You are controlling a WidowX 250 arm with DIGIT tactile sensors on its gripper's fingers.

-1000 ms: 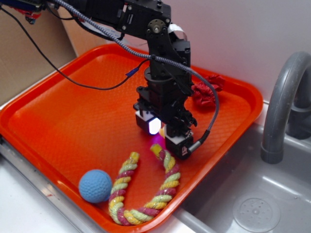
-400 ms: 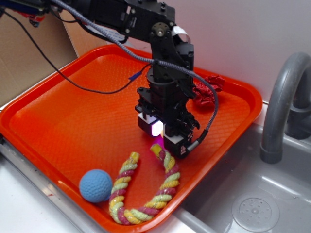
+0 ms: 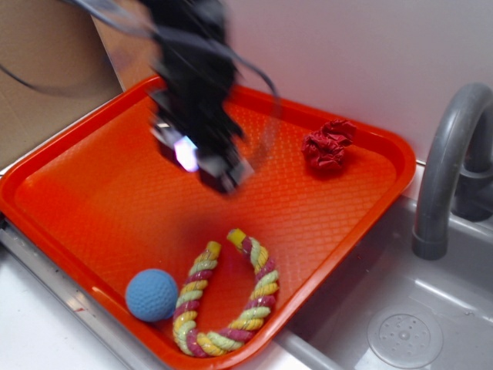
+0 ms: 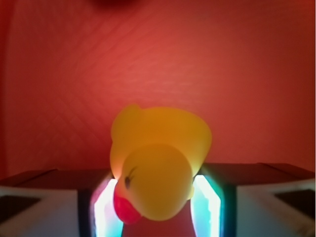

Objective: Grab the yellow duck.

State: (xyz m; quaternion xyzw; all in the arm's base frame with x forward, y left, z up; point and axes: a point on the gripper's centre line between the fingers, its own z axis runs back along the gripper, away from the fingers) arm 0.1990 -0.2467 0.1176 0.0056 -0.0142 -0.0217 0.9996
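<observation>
The yellow duck (image 4: 158,168) fills the wrist view, held between the two glowing pads (image 4: 104,207), its red beak pointing down-left. The gripper (image 4: 155,210) is shut on it, with the orange tray floor behind and blurred by distance. In the exterior view the gripper (image 3: 202,158) is motion-blurred above the tray's (image 3: 77,193) back-left middle. I cannot make out the duck there among the dark fingers.
A braided rope (image 3: 227,297) and a blue ball (image 3: 152,294) lie at the tray's front. A red crumpled cloth (image 3: 327,145) sits at the back right. A grey faucet (image 3: 443,169) and sink (image 3: 400,331) stand right of the tray.
The gripper has lifted from just above the rope end and swung up and left over the tray, carrying the duck. The rope's end has shifted slightly.
</observation>
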